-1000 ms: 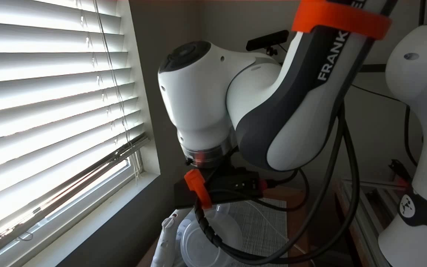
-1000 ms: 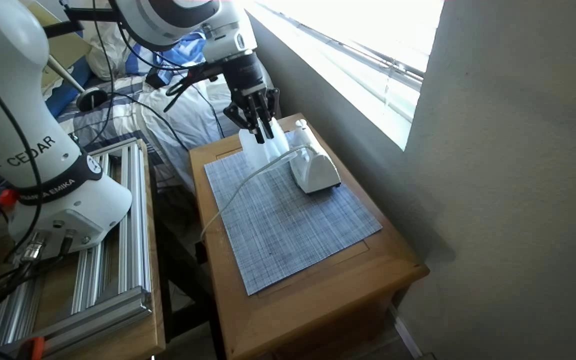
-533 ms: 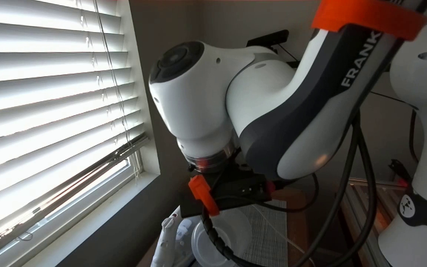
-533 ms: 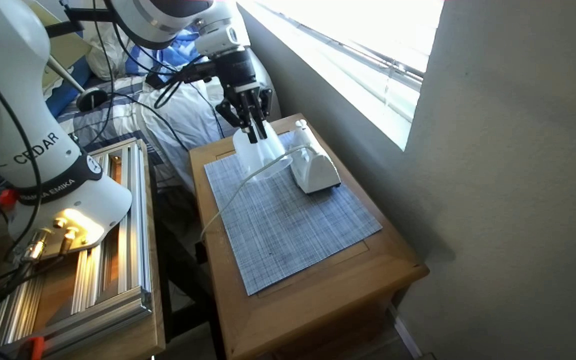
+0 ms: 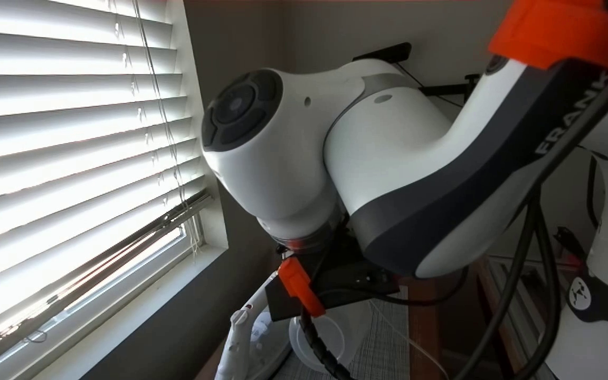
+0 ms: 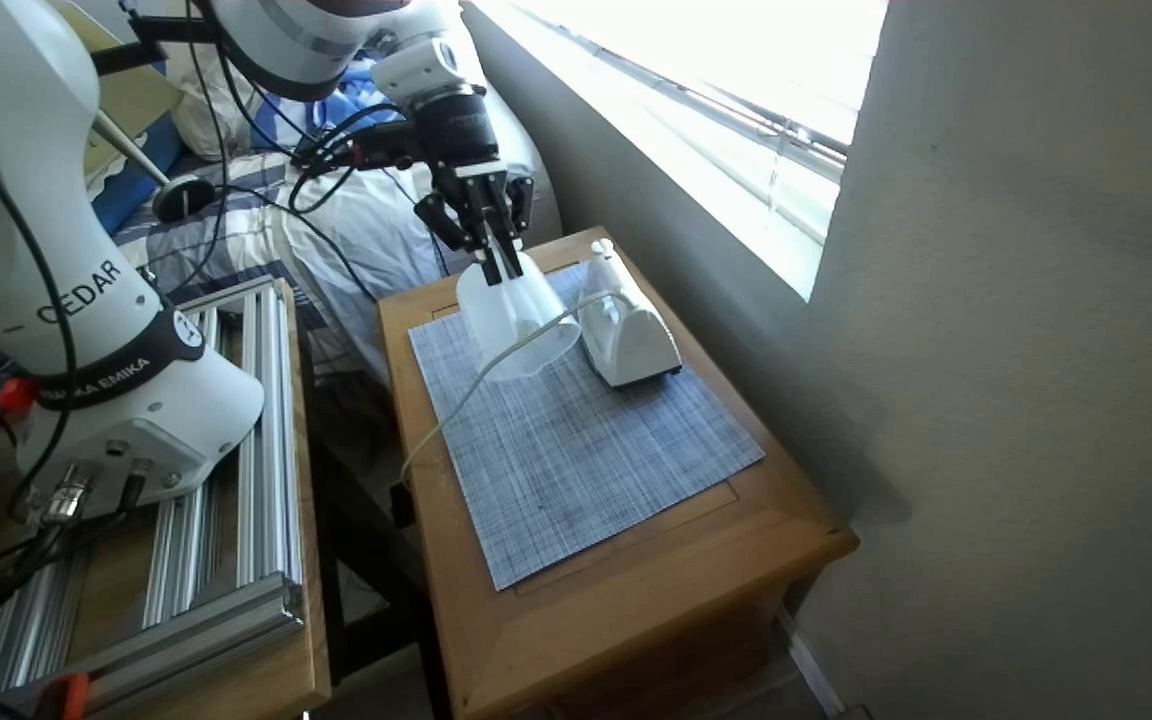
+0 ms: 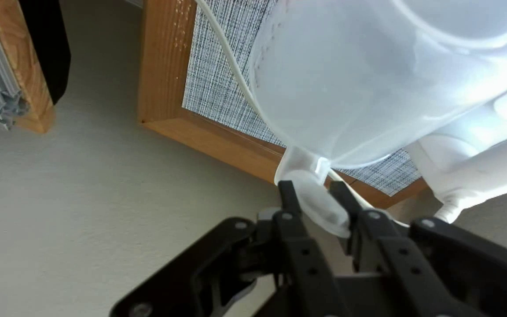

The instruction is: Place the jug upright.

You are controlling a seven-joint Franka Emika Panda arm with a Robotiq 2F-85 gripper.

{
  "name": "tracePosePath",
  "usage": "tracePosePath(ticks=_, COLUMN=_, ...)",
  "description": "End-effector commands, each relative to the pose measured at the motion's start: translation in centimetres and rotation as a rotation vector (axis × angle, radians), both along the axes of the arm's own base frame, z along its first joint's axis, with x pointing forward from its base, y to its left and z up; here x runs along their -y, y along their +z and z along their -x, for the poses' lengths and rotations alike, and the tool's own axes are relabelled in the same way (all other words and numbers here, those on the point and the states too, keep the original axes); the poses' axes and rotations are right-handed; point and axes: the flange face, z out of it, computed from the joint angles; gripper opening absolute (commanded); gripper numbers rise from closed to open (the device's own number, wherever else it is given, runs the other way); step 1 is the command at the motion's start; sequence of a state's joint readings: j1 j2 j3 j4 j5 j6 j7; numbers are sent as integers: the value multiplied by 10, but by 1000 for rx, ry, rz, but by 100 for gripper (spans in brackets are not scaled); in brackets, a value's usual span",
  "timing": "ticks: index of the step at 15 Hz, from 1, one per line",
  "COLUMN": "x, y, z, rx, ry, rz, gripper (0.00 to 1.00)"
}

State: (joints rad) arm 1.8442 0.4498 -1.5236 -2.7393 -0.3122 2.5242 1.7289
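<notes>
The translucent whitish jug (image 6: 496, 315) hangs tilted from my gripper (image 6: 503, 278) over the far end of the mat. In the wrist view the jug (image 7: 350, 88) fills the upper right, with a round ring at the top right. My gripper (image 7: 315, 189) has its fingers on both sides of the jug's handle (image 7: 317, 200), shut on it. In an exterior view a round end of the jug (image 5: 333, 335) faces the camera, partly behind the black cable. I cannot tell whether the jug touches the mat.
A white appliance (image 6: 631, 340) stands beside the jug on the grey mat (image 6: 576, 450). Its pale cord (image 6: 471, 385) crosses in front of the jug in an exterior view. The wooden table (image 6: 676, 610) stands against the wall under the window sill (image 5: 177, 285).
The gripper has moved away from the window and appliance, carrying the jug with it. The jug has tilted further, with its wide end swinging lower over the mat.
</notes>
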Motion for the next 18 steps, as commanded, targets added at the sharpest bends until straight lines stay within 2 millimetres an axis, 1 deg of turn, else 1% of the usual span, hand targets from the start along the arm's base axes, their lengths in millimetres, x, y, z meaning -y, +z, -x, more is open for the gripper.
tracePosePath(ticks=1, x=0, y=0, z=-2, rx=12, ry=-17, rz=45, gripper=6)
tracePosePath(ticks=9, x=-1, y=-14, z=-3, rx=12, ry=-36, rz=55, gripper=6)
tracePosePath(ticks=10, x=0, y=-16, z=-4, rx=11, ry=-37, rz=51, gripper=8)
tracePosePath(ticks=11, x=1, y=-17, z=-5, rx=12, ry=-38, rz=50, gripper=24)
tracePosePath(ticks=12, x=1, y=-18, z=-6, rx=12, ry=-41, rz=43, gripper=50)
tracePosePath(ticks=13, x=2, y=-19, z=-7, rx=12, ry=-43, rz=41, gripper=50)
tracePosePath(ticks=14, x=3, y=-20, z=-9, rx=13, ry=-45, rz=34, gripper=55)
tracePosePath(ticks=15, x=4, y=-21, z=-10, rx=15, ry=-46, rz=32, gripper=60)
tracePosePath(ticks=18, x=7, y=-22, z=-15, rx=21, ry=-51, rz=23, gripper=82)
